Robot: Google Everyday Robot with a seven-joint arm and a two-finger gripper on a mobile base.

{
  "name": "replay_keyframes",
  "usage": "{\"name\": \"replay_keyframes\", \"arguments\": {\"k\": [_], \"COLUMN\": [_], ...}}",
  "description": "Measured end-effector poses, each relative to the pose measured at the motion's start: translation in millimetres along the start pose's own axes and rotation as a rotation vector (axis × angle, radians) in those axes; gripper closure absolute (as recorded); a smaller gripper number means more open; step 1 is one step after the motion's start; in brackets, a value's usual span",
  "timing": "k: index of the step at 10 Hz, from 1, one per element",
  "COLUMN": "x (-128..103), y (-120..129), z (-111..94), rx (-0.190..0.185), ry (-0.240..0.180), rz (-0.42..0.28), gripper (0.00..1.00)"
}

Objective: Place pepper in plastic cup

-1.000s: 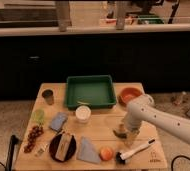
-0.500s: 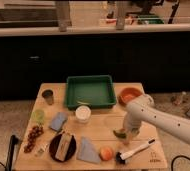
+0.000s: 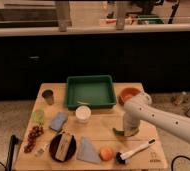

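The pepper (image 3: pixel 118 133) is a dark-green curved shape lying on the wooden table (image 3: pixel 103 127), right of centre. My gripper (image 3: pixel 125 130) hangs from the white arm (image 3: pixel 158 117) that comes in from the right. It points straight down onto the pepper and hides part of it. The plastic cup (image 3: pixel 38 116) is a small pale yellow-green tumbler. It stands upright near the table's left edge, far to the left of the gripper.
A green tray (image 3: pixel 90 91) sits at the back centre, with a dark metal cup (image 3: pixel 48 96) to its left and an orange bowl (image 3: pixel 129 93) to its right. A white cup (image 3: pixel 82 114), blue sponge (image 3: pixel 59 120), grapes (image 3: pixel 33 137), dark plate (image 3: pixel 63 146), grey cloth (image 3: pixel 89 150), orange fruit (image 3: pixel 106 153) and white-handled brush (image 3: pixel 135 150) lie on the table.
The gripper has stayed at about the same height over the pepper. The pepper and the other objects have stayed in place.
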Motion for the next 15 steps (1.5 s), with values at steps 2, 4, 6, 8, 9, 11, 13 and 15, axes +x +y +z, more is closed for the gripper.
{"name": "replay_keyframes", "arguments": {"k": [2, 4, 6, 8, 9, 11, 13, 15], "x": [1.0, 4.1, 6.9, 8.4, 7.4, 2.2, -5.8, -12.8], "y": [-0.8, -0.7, 1.4, 2.4, 2.4, -0.5, -3.9, -8.2], "z": [-6.6, -19.2, -35.3, -49.3, -57.7, -69.2, -80.8, -92.7], "rx": [0.003, 0.016, 0.036, 0.062, 0.081, 0.108, 0.130, 0.149], "ry": [0.009, 0.025, 0.042, 0.050, 0.050, 0.036, 0.015, -0.006], "rz": [-0.003, -0.002, 0.006, 0.008, 0.006, -0.014, -0.047, -0.078], "gripper": [1.00, 1.00, 1.00, 1.00, 1.00, 1.00, 1.00, 1.00]}}
